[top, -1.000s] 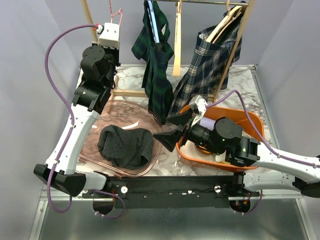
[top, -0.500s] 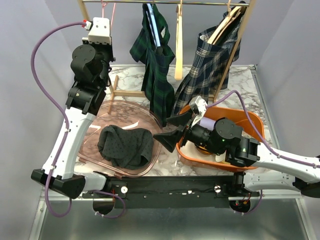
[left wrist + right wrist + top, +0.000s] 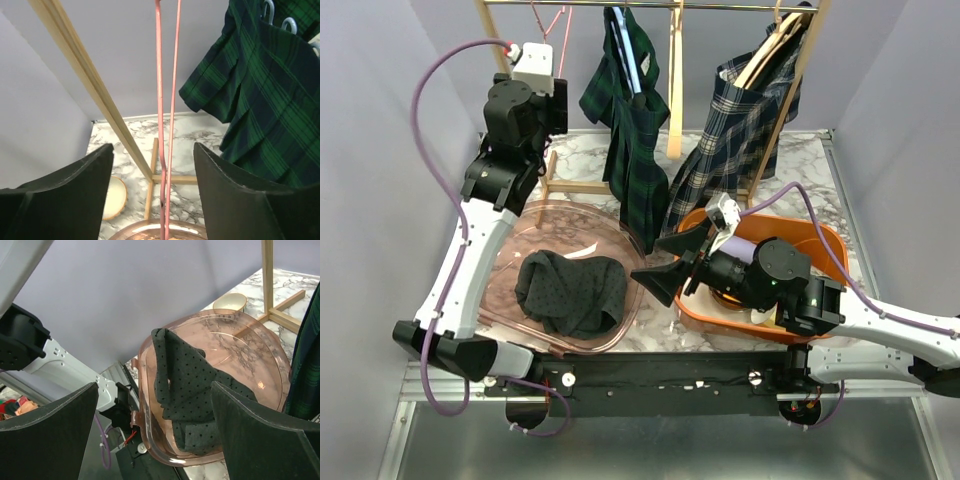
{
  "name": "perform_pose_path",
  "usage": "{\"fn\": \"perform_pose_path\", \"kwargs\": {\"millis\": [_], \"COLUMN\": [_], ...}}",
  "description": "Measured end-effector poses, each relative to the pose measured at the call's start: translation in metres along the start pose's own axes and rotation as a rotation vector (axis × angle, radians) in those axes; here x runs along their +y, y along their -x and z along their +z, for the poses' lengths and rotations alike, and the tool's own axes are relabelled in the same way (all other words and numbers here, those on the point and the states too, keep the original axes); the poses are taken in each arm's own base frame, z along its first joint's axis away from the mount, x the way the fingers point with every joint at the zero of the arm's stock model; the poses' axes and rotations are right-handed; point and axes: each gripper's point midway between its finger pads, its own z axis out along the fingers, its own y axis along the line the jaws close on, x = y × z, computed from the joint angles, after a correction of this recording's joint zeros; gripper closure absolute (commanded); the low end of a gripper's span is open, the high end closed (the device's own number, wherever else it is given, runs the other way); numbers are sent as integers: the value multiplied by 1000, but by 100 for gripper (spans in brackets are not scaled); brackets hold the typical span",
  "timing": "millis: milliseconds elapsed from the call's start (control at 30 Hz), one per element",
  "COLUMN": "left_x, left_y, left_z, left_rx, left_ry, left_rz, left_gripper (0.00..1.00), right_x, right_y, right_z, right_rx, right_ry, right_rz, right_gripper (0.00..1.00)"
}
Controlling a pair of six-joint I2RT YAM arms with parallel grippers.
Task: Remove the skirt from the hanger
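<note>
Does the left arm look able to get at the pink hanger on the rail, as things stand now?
Probably yes. In the left wrist view the pink hanger hangs straight ahead, framed by the open left fingers, with nothing in front of it; the green skirt hangs off to one side.

Left arm [image 3: 510, 150] swung back right after leaning left half second ago; wrist back close to pink hanger [image 3: 159, 100], roughly where it was a second ago. Left gripper [image 3: 152, 197] moved with it. Hanger top also back right. Right gripper [image 3: 665, 262] barely moved; its wrist still over orange bin [image 3: 825, 240].
</note>
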Motion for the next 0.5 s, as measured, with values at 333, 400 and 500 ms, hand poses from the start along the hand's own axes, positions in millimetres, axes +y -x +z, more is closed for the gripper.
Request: {"fn": "perform_pose_path", "kwargs": {"millis": [333,400,500], "left_x": [23,24,21], "left_y": [-9,-26,-52], "left_z": [-79,-94,-116], "left_rx": [58,90,147], "left_ry": [9,9,-9], "left_rz": [-168,-205,-286], "left_gripper": [19,22,28], "right_x": [0,-2,-3], "right_y": [-9,-14,-20], "right_z": [-2,-3,-3], "right_rx": [38,58,78], "right_ry": [-3,-11,-20], "right_rz": [29,34,50], "right_gripper": [0,0,0]}}
